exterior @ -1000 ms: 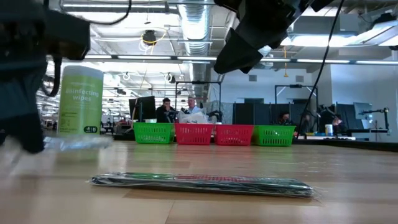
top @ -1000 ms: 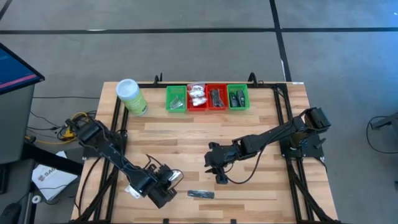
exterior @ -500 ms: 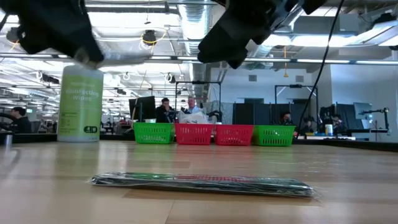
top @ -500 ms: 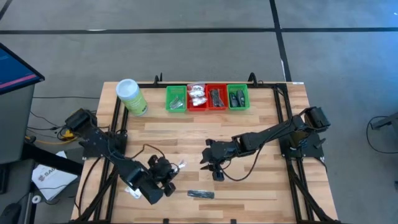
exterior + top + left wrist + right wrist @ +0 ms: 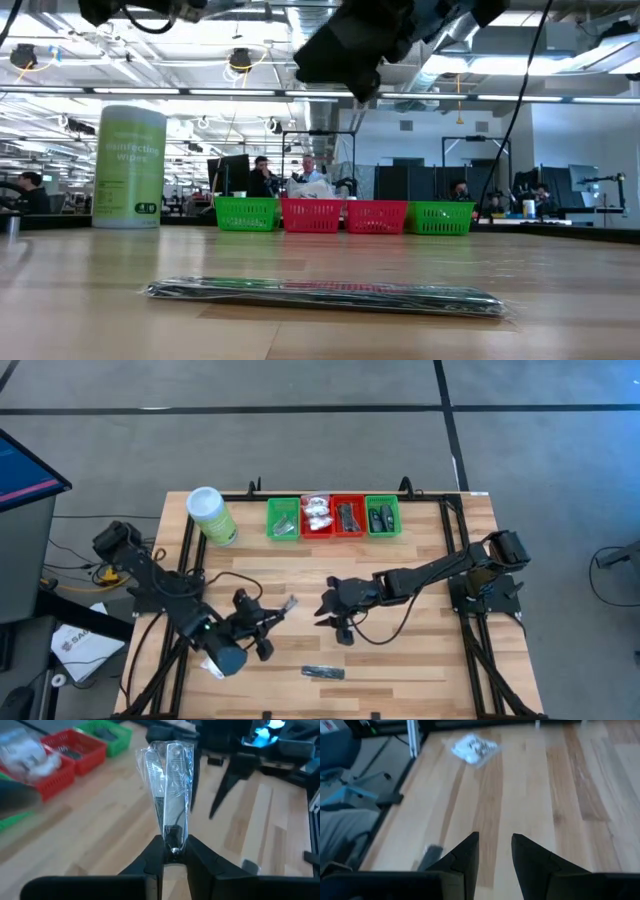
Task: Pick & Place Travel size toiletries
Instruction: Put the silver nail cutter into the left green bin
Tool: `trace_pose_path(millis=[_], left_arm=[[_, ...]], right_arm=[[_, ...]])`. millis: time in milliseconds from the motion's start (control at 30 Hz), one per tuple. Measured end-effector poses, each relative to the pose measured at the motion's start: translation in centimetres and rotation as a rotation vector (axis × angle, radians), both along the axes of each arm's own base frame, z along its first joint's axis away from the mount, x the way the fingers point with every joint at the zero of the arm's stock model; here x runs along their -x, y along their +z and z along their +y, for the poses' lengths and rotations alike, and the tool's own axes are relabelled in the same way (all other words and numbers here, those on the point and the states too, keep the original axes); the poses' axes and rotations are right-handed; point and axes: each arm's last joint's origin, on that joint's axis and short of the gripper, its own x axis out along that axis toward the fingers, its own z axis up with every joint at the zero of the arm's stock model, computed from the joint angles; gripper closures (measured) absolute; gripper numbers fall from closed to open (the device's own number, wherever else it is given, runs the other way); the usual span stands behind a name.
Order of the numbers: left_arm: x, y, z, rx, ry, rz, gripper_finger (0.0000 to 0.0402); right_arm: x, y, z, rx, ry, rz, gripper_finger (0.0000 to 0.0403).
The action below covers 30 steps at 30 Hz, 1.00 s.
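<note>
1. Two arms show in the high view. The left gripper [image 5: 272, 612] is lifted over the middle-left of the table [image 5: 420, 660] and carries a small shiny sachet [image 5: 287, 603]. The right gripper [image 5: 330, 615] hangs near the table middle, close beside it. A dark packet [image 5: 323, 673] lies near the front edge, and four trays [image 5: 333, 518] at the back edge already have toiletries in them. I judge that the step in hand is the handover of the sachet to the right gripper.

2. Low view: the dark packet [image 5: 325, 296] lies flat on the wood, long, thin and wrapped in clear film. Both arms are above it, not touching it. The trays [image 5: 345, 216] stand well behind.

3. Left wrist view: the left fingers [image 5: 200, 857] are clamped on the lower end of the sachet [image 5: 169, 795], which stands upright, clear and crinkled, with a dark small piece inside. The next move calls for closing the right gripper on the sachet and then releasing the left; the film looks slippery.

4. Right wrist view: the right fingers [image 5: 465, 855] stand apart with nothing between them. A white packet [image 5: 472, 747] lies on the table far ahead.
</note>
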Motion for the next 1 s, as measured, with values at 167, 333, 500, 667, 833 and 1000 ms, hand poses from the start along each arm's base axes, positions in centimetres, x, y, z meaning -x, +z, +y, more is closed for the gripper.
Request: trace_pose_path(millis=[167, 333, 500, 667, 833, 1000], left_arm=[[0.2, 0.6, 0.3, -0.039, 0.004, -0.021, 0.0359], [0.2, 0.8, 0.3, -0.071, 0.017, -0.041, 0.0360], [-0.1, 1.2, 0.2, -0.115, 0.013, -0.069, 0.0359], [-0.3, 1.5, 0.0, -0.149, -0.004, -0.084, 0.0359], [-0.4, 1.7, 0.4, -0.186, 0.024, -0.091, 0.0359], [-1.1, 1.9, 1.7, -0.208, 0.064, -0.075, 0.0359]], right_arm=[[-0.7, 1.3, 0.2, -0.006, 0.017, -0.154, 0.0295], [-1.1, 2.2, -0.1, -0.008, 0.025, -0.259, 0.0295], [-1.3, 2.5, -0.5, -0.021, 0.009, -0.292, 0.0295], [-1.3, 2.7, -0.4, -0.019, 0.015, -0.313, 0.0295], [-1.4, 2.8, -0.4, -0.020, 0.013, -0.319, 0.0295], [-1.4, 2.8, -0.4, -0.019, 0.014, -0.319, 0.0295]])
